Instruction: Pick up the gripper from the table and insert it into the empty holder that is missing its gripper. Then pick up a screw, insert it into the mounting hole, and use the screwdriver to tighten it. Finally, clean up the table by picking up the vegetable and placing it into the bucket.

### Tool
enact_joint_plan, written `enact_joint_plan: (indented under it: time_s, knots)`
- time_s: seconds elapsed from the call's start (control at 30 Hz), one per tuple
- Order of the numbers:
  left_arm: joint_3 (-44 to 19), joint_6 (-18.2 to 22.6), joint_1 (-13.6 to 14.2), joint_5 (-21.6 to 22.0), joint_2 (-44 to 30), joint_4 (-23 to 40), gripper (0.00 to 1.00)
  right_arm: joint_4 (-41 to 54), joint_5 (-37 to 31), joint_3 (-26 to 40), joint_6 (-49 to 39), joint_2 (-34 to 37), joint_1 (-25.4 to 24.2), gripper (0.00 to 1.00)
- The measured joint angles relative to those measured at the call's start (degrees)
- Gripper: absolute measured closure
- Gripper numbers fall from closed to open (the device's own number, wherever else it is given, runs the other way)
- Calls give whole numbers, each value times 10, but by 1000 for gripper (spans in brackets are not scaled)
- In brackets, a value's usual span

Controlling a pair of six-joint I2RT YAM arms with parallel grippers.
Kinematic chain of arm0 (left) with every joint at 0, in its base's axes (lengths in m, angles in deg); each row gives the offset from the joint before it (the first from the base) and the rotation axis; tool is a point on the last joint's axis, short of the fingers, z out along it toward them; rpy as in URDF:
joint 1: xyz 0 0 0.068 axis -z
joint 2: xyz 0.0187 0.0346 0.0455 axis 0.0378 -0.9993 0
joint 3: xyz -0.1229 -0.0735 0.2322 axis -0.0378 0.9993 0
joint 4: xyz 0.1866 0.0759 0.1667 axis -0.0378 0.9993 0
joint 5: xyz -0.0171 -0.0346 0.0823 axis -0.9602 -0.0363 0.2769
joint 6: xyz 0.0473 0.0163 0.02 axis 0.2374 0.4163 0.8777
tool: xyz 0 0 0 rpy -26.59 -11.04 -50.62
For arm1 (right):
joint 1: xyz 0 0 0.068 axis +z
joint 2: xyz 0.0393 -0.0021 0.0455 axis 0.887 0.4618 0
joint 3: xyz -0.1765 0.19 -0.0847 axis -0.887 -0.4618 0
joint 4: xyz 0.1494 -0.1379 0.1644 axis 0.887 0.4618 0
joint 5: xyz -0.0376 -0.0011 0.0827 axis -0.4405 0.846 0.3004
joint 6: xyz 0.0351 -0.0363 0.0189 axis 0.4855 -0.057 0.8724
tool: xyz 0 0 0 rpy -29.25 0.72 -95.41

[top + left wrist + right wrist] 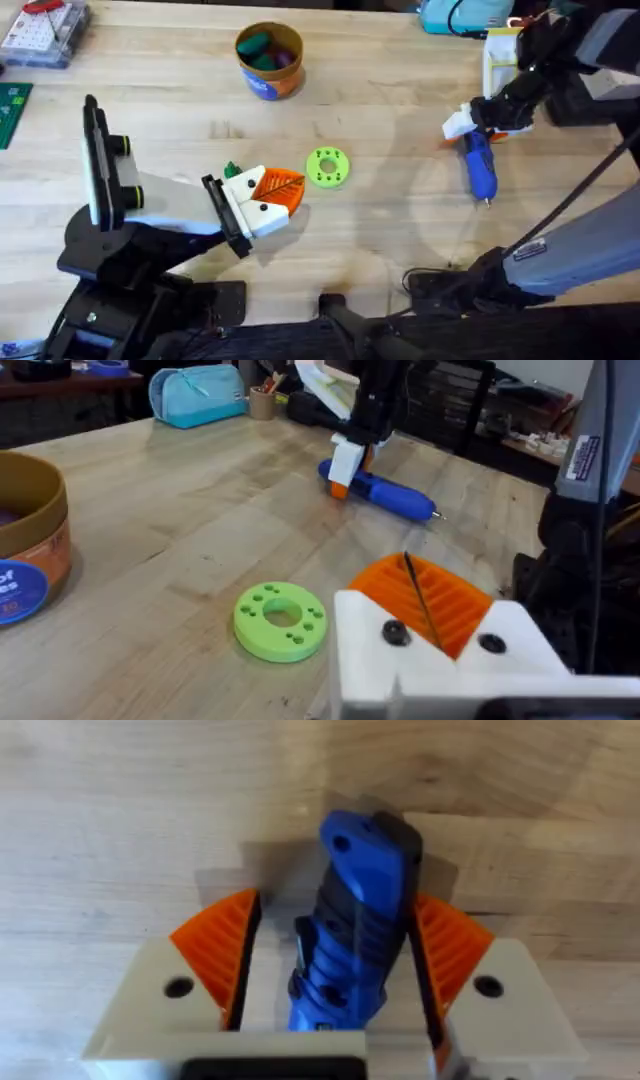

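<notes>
The blue screwdriver [481,167] lies flat on the table [400,250] at the right, its metal tip toward the front edge. My right gripper [478,128] straddles its rear end, open. In the right wrist view the handle [355,930] sits between the orange pads [222,952], touching one and apart from the other. My left gripper [288,190] rests low at the table's middle with its orange pads [440,605] pressed together, shut. A small green piece [232,170] peeks out behind it. The orange bucket [268,60] stands at the back with green and dark vegetable pieces inside. Screw and holder are out of view.
A lime-green ring with holes [328,167] lies just right of the left gripper. A clear parts box [45,30] is at the back left, and a light-blue pouch [198,395] at the back right. A white and yellow part [500,55] sits behind the right arm.
</notes>
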Motion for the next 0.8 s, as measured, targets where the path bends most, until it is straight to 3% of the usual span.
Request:
enact_joint_plan:
  time_s: [0.43, 0.53, 0.67, 0.73, 0.8]
  knots:
    - [0, 0, 0, 0, 0, 0, 985, 14, -11, 5, 7, 7, -1, 347]
    - [0, 0, 0, 0, 0, 0, 985, 15, -12, 5, 7, 7, -1, 508]
    - [0, 0, 0, 0, 0, 0, 985, 13, -12, 5, 7, 10, -1, 904]
    - [0, 0, 0, 0, 0, 0, 985, 12, -12, 6, 10, 12, -1, 978]
    - [0, 0, 0, 0, 0, 0, 985, 12, -12, 6, 10, 12, -1, 973]
